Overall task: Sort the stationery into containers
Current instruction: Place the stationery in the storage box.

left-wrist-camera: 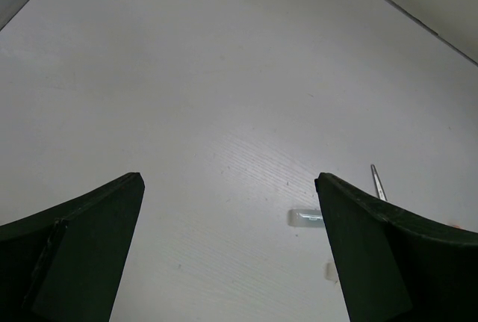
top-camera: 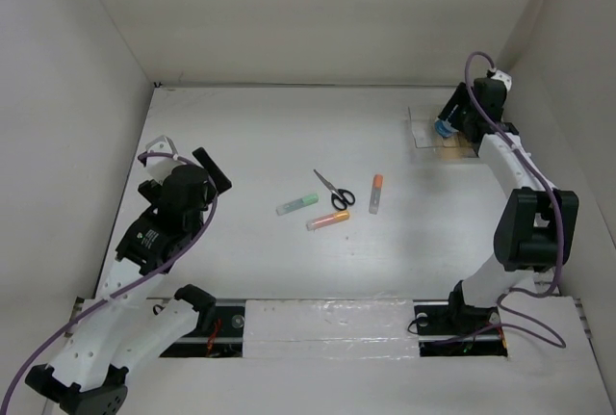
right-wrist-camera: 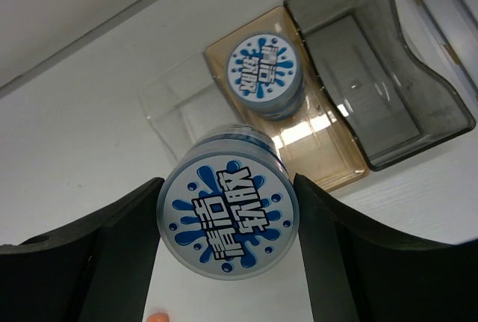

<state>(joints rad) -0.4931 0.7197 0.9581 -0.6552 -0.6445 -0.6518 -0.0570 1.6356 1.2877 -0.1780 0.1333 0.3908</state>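
Right gripper (right-wrist-camera: pixel 226 196) clenched on blue-and-white roll (right-wrist-camera: pixel 228 221) over organiser (right-wrist-camera: pixel 373 90). Placing step: I must lower into tan compartment (right-wrist-camera: pixel 328 158) beside second roll (right-wrist-camera: pixel 261 70), release.

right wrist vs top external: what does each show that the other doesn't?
Only right wrist: a second round blue-and-white roll lying in the tan middle compartment of the clear plastic organiser, and the dark grey end compartment, which looks empty.
Only top external: black-handled scissors and three short pale marker pens, one green-ended and two orange-ended, loose on the white table, plus the left arm.
Both: the right gripper at the organiser, shut on the held roll; top external shows only a blue speck of it.
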